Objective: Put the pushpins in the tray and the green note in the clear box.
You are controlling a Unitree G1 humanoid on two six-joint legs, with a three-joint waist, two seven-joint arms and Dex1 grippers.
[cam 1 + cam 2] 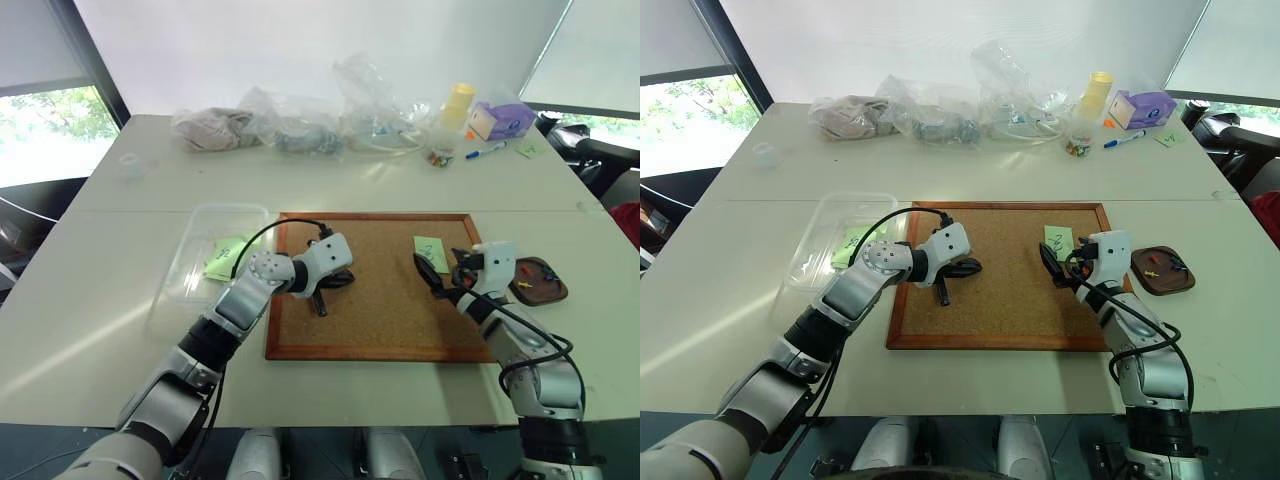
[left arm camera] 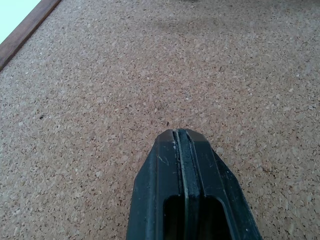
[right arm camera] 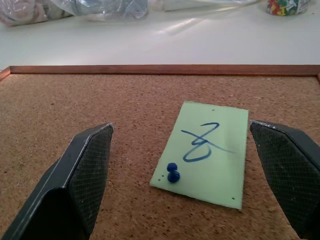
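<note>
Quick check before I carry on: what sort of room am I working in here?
Most likely an office or meeting room. White tables are pushed together by windows with roller blinds, and there is office stuff about: a cork board with a pinned green note, a marker pen and a jar of pushpins.

Rough, speckled cork board [image 1: 385,300] in a smooth reddish wood frame. Matt light green paper note [image 3: 203,152] with blue ink scribble, pierced by a glossy blue plastic pushpin [image 3: 173,173]. Clear, shiny plastic box [image 1: 205,245]. Glossy dark brown tray [image 1: 545,285]. Crinkled see-through plastic bags [image 1: 300,125]. Smooth, matt pale table [image 1: 100,320].
</note>
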